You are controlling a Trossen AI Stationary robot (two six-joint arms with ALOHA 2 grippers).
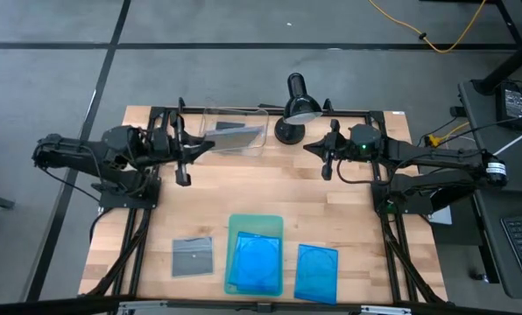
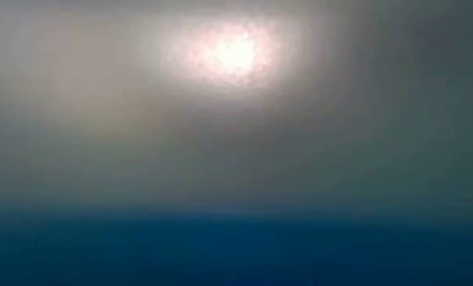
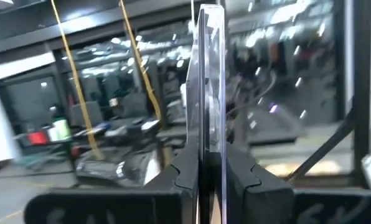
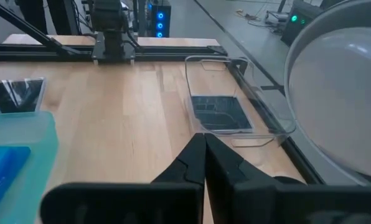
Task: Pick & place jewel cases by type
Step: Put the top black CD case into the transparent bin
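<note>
While no writing can be read anywhere, a grey jewel case (image 1: 193,256) and three blue jewel cases (image 1: 316,270) lie at the worktop's (image 1: 270,192) near edge, two blue on a pale-green tray (image 1: 235,229). Farther back, the left tool (image 3: 210,174) clamps a clear case (image 3: 211,81) upright beside the clear bin (image 1: 235,136); the right tool (image 4: 204,155) hovers, fingers together.
</note>
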